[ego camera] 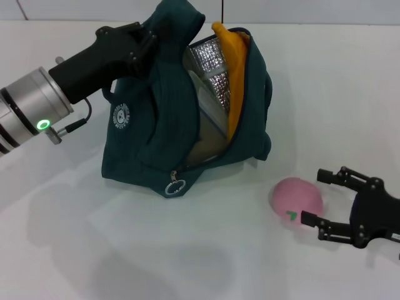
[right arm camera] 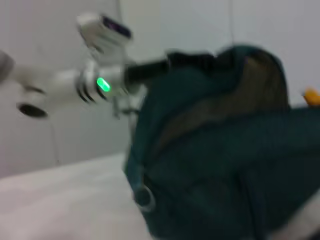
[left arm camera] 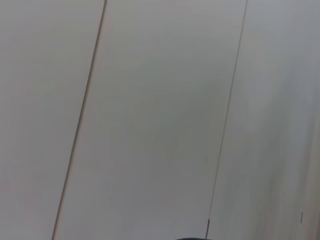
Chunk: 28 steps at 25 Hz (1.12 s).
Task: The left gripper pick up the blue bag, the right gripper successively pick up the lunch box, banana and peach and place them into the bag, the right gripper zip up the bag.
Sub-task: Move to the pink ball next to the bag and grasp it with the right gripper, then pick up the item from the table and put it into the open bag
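The blue bag [ego camera: 156, 125] sits on the white table with its zip open and its silver lining showing. My left gripper [ego camera: 142, 41] is shut on the bag's upper left edge and holds it up. The banana [ego camera: 232, 69] stands in the opening, its top poking out. Beside it in the bag, a pale edge with a blue rim is the lunch box [ego camera: 202, 95], mostly hidden. The pink peach [ego camera: 295, 199] lies on the table right of the bag. My right gripper [ego camera: 312, 195] is open at the peach's right side. The right wrist view shows the bag [right arm camera: 225, 165] close up.
The zip's metal ring pull [ego camera: 175, 186] hangs at the bag's near end and also appears in the right wrist view as the ring pull [right arm camera: 143, 196]. White table [ego camera: 187, 250] stretches in front. The left wrist view holds only pale wall panels.
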{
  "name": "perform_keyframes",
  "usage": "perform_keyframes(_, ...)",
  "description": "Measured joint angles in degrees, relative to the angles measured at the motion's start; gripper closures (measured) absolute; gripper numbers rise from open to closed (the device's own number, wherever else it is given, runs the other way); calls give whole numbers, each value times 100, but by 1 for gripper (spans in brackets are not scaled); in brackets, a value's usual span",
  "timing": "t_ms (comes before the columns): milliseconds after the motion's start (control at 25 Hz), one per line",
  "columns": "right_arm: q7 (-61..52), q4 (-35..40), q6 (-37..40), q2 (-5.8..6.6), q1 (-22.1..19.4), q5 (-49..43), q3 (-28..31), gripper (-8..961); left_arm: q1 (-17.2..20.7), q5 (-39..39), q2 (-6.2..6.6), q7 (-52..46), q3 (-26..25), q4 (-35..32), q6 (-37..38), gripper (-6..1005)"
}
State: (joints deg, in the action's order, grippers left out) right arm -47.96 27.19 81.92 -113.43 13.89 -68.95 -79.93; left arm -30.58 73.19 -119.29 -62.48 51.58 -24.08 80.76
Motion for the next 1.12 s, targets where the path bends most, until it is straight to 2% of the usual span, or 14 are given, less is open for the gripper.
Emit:
perform_keyframes(200, -6, -49, -528, -86, 26, -86, -31, 125, -4, 2, -6, 0, 1, 0, 0, 947)
perform_keyframes(640, -62, -56, -739, -119, 248, -219, -111, 151, -9, 7, -2, 2, -1, 12, 0, 945)
perform_keyframes(840, -123, -55, -836, -125, 313, -263, -122, 215, -9, 7, 3, 4, -7, 3, 0, 944)
perform_keyframes(1120, -82, 101, -656, -126, 307, -214, 149, 431, -9, -4, 20, 7, -26, 0, 0, 943)
